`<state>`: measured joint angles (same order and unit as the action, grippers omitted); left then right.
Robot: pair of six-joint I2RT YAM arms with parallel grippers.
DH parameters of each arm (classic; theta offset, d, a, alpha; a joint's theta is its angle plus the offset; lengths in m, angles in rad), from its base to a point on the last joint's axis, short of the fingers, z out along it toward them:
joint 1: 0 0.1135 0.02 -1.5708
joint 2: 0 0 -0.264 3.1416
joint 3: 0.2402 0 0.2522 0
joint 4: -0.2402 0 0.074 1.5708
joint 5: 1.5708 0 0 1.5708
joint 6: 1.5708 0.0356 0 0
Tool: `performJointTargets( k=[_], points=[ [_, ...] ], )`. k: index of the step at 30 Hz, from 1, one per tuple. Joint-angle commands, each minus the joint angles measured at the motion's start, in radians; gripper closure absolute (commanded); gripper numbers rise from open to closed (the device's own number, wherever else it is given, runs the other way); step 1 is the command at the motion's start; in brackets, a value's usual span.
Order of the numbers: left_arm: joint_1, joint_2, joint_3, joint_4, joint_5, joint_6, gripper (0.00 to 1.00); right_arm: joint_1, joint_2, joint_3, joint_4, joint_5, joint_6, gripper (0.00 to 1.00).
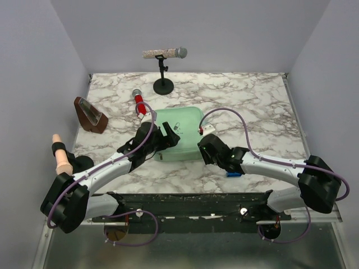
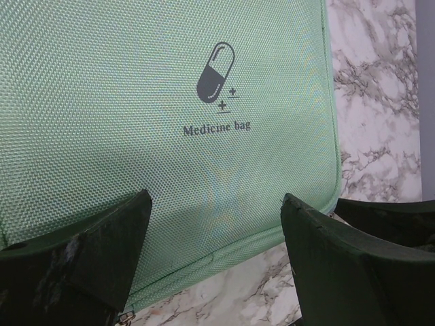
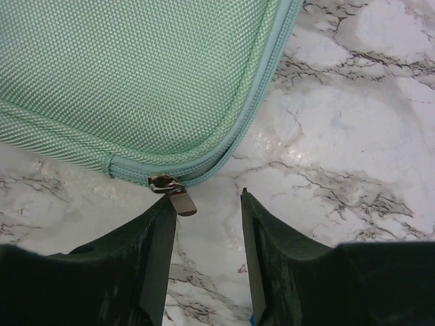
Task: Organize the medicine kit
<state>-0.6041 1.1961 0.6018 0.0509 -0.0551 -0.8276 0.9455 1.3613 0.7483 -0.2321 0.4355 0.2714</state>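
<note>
The medicine kit [image 1: 185, 126] is a mint-green woven case lying flat and zipped shut at the table's middle; its lid carries a dark pill logo and the words "Medicine bag" [image 2: 216, 128]. My left gripper [image 1: 162, 140] is at the kit's near-left edge, open wide, its fingers [image 2: 102, 238] straddling the rim of the kit [image 2: 136, 102] without touching it. My right gripper [image 3: 207, 197] is at the near-right corner of the kit [image 3: 136, 75], open with a narrow gap. The metal zipper pull [image 3: 178, 197] lies right at the left fingertip, not clamped.
A microphone [image 1: 164, 54] on a black stand [image 1: 163, 86] is at the back. A red microphone [image 1: 138, 102] lies at the back-left of the kit, near a brown wedge holder [image 1: 90, 115]. A peach-coloured post [image 1: 60, 157] stands at far left. Something small and blue [image 1: 234, 174] lies under the right arm.
</note>
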Motion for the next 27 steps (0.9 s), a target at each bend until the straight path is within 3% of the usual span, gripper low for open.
performJointTargets(
  k=[1, 9, 14, 27],
  points=[
    [0.023, 0.022, -0.048, -0.209, -0.058, 0.039, 0.08, -0.014, -0.002, -0.01, 0.059, 0.0, -0.021, 0.49],
    [0.026, 0.023, -0.046, -0.206, -0.055, 0.038, 0.08, -0.017, 0.015, 0.022, 0.077, -0.024, -0.052, 0.47],
    [0.026, 0.022, -0.048, -0.206, -0.052, 0.038, 0.08, -0.017, 0.036, 0.031, 0.082, -0.03, -0.06, 0.52],
    [0.029, -0.024, -0.039, -0.229, -0.046, 0.031, 0.08, -0.017, 0.01, 0.025, 0.091, -0.041, -0.066, 0.85]
  ],
)
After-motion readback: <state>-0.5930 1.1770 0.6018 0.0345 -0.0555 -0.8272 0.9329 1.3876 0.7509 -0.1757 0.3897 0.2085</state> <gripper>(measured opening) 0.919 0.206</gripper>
